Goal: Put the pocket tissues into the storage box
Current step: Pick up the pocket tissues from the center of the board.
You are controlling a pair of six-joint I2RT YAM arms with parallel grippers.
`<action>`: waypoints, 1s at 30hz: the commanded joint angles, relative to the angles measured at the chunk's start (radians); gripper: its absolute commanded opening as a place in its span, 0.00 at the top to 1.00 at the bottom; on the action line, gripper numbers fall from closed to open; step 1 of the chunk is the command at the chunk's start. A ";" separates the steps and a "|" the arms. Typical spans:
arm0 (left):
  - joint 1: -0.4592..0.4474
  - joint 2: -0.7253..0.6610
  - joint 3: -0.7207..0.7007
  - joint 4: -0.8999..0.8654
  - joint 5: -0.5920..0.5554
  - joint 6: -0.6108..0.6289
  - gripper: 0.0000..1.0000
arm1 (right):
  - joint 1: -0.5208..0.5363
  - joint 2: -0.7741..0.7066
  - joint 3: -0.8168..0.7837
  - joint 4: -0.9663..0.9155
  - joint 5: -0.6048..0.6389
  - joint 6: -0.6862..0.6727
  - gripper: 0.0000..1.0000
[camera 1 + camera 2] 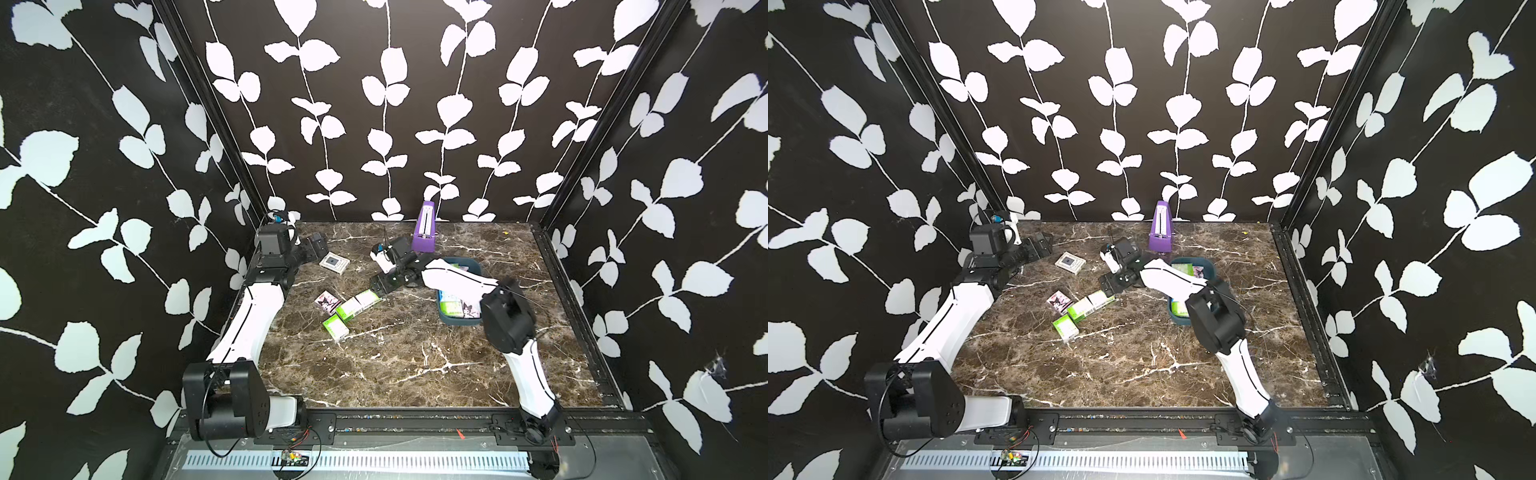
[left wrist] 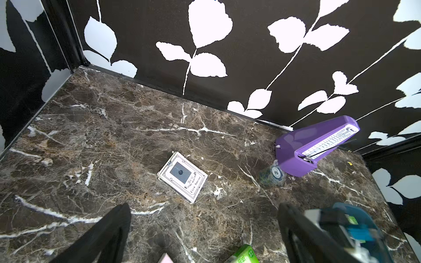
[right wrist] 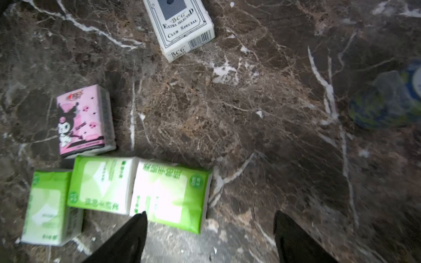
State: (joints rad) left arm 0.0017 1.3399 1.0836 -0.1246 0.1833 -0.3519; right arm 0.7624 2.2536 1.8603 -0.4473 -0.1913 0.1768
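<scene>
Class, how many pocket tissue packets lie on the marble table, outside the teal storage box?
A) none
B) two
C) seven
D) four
D: the right wrist view shows one pink packet and three green packets lying on the marble table, none of them in the storage box.

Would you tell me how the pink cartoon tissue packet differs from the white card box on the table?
The pink packet is a soft wrapper with a black cartoon figure; the card box is a stiff white carton with a dark square, lettering and a barcode. The pink packet lies beside the green packets; the card box lies alone. Both lie flat on the marble table.
</scene>
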 commanded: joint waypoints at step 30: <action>0.003 -0.048 -0.024 0.005 -0.014 0.025 0.01 | 0.033 0.251 0.351 -0.267 -0.117 0.074 0.28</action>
State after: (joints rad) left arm 0.0017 1.3273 1.0668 -0.1249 0.1745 -0.3431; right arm 0.7834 2.4775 2.1609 -0.6762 -0.2928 0.2451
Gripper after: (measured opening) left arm 0.990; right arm 0.732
